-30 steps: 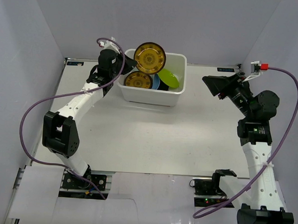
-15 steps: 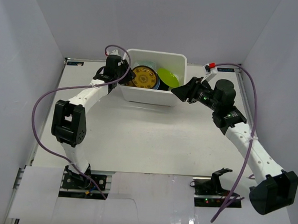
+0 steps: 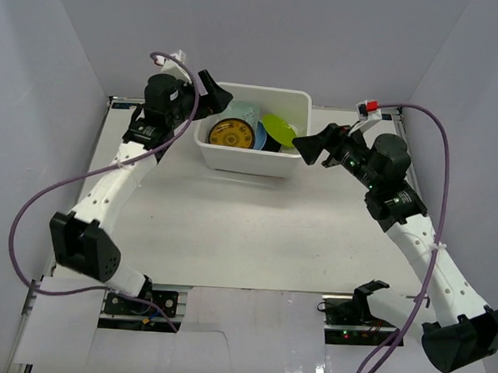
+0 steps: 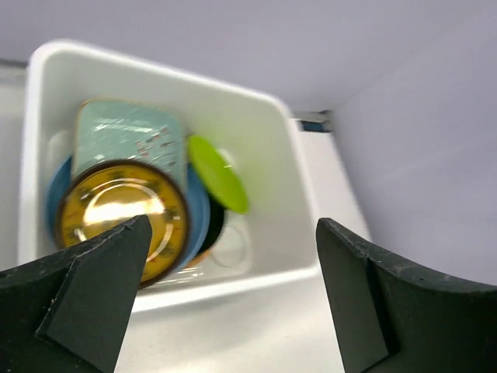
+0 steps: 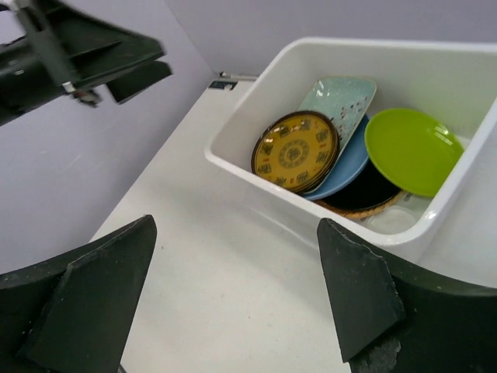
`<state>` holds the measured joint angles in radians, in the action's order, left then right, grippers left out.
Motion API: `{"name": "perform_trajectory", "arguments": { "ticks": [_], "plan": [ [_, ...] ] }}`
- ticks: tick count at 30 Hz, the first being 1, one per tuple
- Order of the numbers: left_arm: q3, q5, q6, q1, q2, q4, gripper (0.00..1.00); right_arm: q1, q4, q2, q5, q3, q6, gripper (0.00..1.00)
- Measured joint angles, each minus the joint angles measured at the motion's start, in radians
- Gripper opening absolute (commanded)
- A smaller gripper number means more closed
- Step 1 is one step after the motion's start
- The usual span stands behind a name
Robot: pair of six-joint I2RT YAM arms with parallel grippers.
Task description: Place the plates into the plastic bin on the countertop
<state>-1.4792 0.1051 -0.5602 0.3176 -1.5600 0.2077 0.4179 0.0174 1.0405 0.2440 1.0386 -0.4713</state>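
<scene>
Plates (image 3: 235,134) are leaning on edge inside bin (image 5: 279,211) at back of countertop (image 3: 247,228), yellow round (image 5: 295,151) frontmost, lime plate (image 5: 413,150) rightmost | blue label (image 4: 314,124) is blurring past reading | left gripper (image 3: 212,91) is hovering over bin's left corner, jaws spread, empty | right gripper (image 3: 305,148) is hanging off bin's right end, jaws spread, empty

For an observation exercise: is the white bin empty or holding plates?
Holding plates: the plastic bin has a yellow patterned plate and lime green plate inside.
</scene>
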Motion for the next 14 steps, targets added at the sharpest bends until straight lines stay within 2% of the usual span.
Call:
{"name": "perform_trajectory", "arguments": {
  "ticks": [7, 10, 14],
  "plan": [
    [0.144, 0.203, 0.007, 0.019, 0.44, -0.097, 0.98, 0.003, -0.087, -0.235, -0.167, 0.035, 0.112, 0.9],
    [0.238, 0.199, 0.004, 0.019, 0.655, -0.113, 0.98, 0.003, -0.092, -0.38, -0.285, 0.027, 0.152, 0.9],
    [0.315, 0.173, 0.003, 0.019, 0.869, -0.133, 0.98, 0.003, -0.082, -0.533, -0.394, -0.02, 0.187, 0.9]
  ]
}}
